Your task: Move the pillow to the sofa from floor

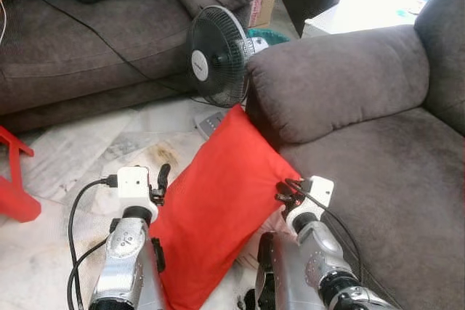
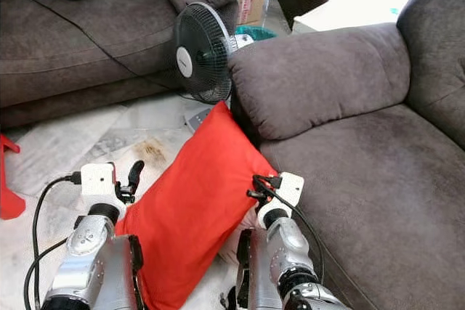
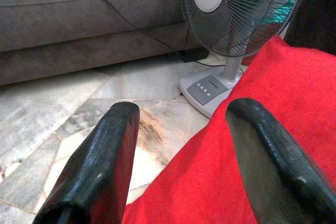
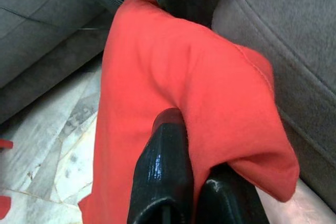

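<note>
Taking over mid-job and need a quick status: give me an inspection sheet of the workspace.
Surface: stained marble-tile floor.
Job's things: red fabric pillow raised between both arms, beside the grey fabric sofa.
Clutter: black standing fan; red plastic stool.
Grippers: right gripper shut on the pillow's corner; left gripper, jaws open, at the pillow's other edge.
Cables: black cable across the second grey sofa.
Surroundings: cardboard box behind the fan.
</note>
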You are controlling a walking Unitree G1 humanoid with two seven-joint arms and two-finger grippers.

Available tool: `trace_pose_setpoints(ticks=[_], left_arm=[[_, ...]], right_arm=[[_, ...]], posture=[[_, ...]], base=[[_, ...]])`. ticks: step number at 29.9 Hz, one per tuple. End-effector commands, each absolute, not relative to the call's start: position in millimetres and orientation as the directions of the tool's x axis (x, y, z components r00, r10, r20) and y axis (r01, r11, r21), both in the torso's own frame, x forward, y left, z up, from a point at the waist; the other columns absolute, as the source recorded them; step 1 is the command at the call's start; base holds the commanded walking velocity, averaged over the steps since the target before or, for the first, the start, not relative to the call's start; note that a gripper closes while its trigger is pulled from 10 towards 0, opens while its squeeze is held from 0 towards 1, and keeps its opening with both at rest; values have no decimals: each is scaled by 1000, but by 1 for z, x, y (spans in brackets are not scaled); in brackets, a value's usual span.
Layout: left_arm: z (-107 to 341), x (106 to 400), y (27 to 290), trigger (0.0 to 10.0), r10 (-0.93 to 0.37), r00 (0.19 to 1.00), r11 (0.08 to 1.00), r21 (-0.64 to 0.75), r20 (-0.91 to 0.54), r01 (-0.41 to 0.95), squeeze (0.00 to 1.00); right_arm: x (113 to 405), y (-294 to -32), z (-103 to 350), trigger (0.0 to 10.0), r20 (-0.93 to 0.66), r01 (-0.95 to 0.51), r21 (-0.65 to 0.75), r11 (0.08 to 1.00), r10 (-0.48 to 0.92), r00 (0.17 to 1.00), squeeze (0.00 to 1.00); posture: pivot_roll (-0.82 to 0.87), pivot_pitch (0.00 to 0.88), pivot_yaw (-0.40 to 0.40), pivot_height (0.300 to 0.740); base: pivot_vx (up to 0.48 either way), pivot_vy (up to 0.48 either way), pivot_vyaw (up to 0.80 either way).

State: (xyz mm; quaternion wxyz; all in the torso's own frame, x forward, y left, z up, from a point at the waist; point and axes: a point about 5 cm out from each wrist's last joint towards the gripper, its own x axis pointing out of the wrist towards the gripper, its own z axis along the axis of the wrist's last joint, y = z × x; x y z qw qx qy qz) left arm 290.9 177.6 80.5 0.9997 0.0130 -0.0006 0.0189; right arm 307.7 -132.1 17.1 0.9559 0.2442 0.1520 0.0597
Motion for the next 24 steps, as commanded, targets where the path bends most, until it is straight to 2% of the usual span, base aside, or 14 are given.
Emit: trace_pose_setpoints(ticks=[1, 24], left_arm=[[80, 291, 175, 10000, 25, 1000, 999, 23, 2, -25, 0], [79, 293, 173, 10000, 2, 1000, 1000, 30, 2, -2, 0]], right_arm=[[316, -143, 31, 10000, -176, -45, 472, 880, 144, 974, 0], [315, -146, 32, 10000, -158, -45, 474, 879, 135, 978, 0]], posture=[[157, 99, -105, 563], [155, 76, -92, 726]], base=[[0, 0, 0], [0, 0, 0]])
